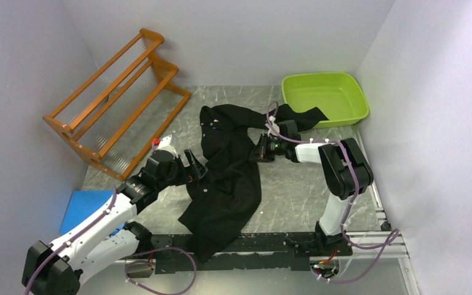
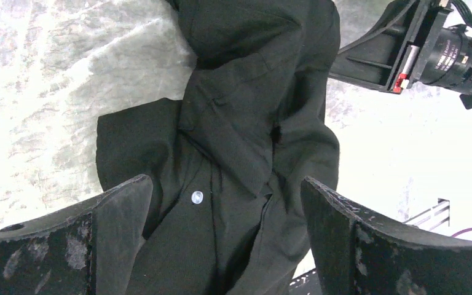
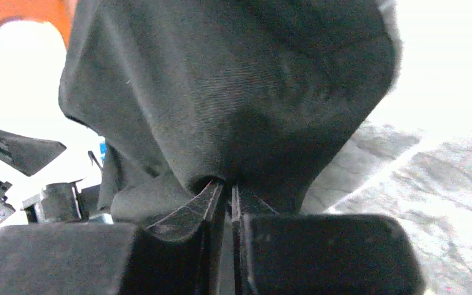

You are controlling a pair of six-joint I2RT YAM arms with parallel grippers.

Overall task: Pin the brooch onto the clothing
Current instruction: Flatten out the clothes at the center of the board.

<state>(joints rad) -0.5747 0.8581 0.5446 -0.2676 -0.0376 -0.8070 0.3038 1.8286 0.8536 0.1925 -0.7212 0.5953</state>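
The clothing (image 1: 227,175), a black shirt, lies crumpled in the middle of the table, with one part reaching up to the green tub. A pale button (image 2: 197,196) shows on the clothing (image 2: 246,123) in the left wrist view. My left gripper (image 1: 195,167) hovers at the shirt's left edge, and its jaws stand wide open around the button area (image 2: 226,184). My right gripper (image 1: 257,149) is at the shirt's upper right edge. In the right wrist view its jaws (image 3: 227,184) are pinched together on a fold of the clothing (image 3: 233,92). The brooch is out of view.
An orange wooden rack (image 1: 117,101) stands at the back left. A green tub (image 1: 324,98) sits at the back right, touched by the shirt. A blue pad (image 1: 86,206) lies at the near left. A black rail (image 1: 270,246) runs along the near edge.
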